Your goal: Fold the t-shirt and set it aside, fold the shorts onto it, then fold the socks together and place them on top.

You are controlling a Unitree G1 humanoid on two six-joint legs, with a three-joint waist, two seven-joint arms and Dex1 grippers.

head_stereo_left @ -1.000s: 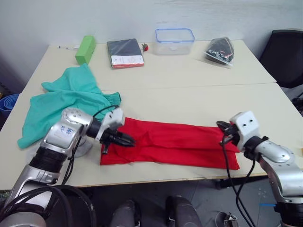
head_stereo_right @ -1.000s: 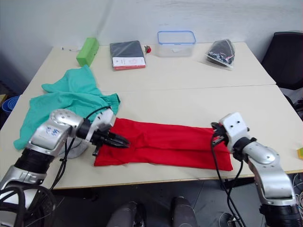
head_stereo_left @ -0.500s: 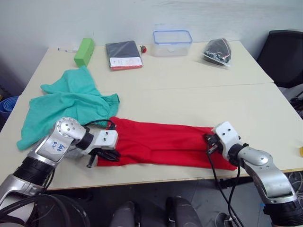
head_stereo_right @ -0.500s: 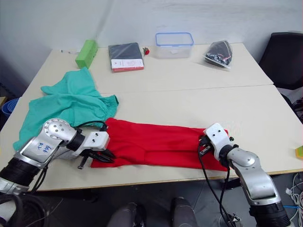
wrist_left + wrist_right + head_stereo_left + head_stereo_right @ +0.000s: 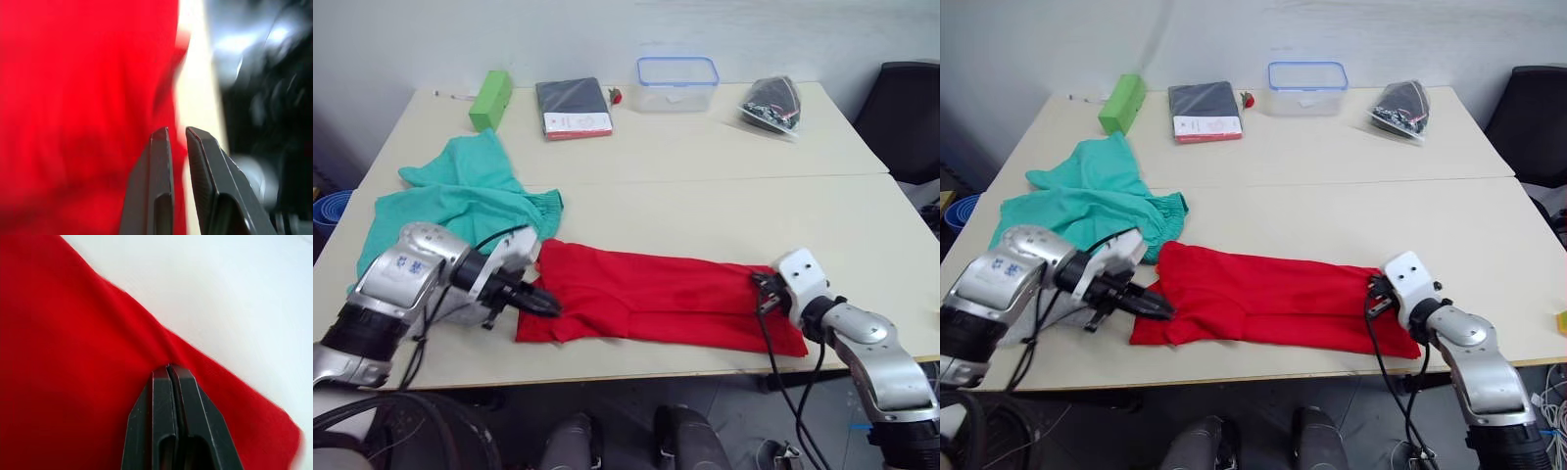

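Setting is looking like an office or lab room used as a test space. Two plain beige rectangular tables (image 5: 705, 211) are standing pushed together against a bare white wall (image 5: 558, 39). A black office chair (image 5: 906, 117) is sitting at the right end. Test props are lying along the far edge: a green rectangular box (image 5: 489, 100), a clear plastic container with a blue rim (image 5: 675, 83), a dark flat packet with a red-and-white label (image 5: 573, 108).
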